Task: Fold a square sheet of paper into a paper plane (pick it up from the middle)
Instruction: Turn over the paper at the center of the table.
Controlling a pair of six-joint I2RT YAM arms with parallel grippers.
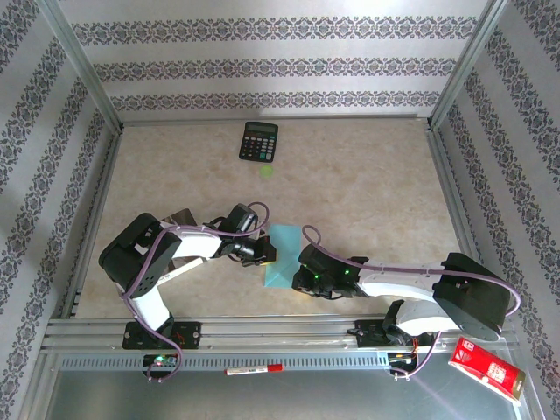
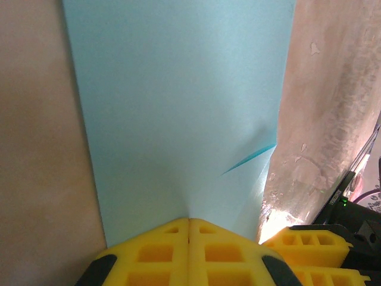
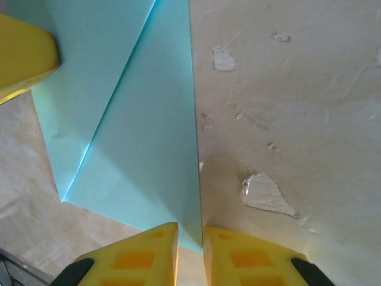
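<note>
left arm (image 1: 153, 262): extends from its base at 7 o'clock toward the middle of the surface (image 1: 367, 184).

black calculator (image 1: 259, 140): lies flat at 12 o'clock on the surface, well apart from both arms.

left end effector (image 1: 262, 251): in the left wrist view the yellow fingers (image 2: 155, 253) are pressed together with no gap. their seam sits on the near part of the square sheet of paper (image 1: 283, 254). the shading in the sheet converges on the tips, so the sheet is pinched there. a short dark crease shows at 2 o'clock from the tips.

square sheet of paper: light cyan, at 6 o'clock on the surface, between the two end effectors. in the right wrist view one flap is folded over along a diagonal crease, and the flap's long straight edge runs from 12 o'clock to 6 o'clock.

right end effector (image 1: 304, 269): at the sheet's 4 o'clock side. its fingers (image 3: 137, 259) stand a narrow gap apart. the sheet's straight edge and lower corner run into that gap, and the pads are not closed on the sheet.

right arm (image 1: 420, 284): reaches in from its base at 5 o'clock.

red carton (image 1: 484, 368): lies at 5 o'clock, outside the frame rail, near the right arm's base.
</note>
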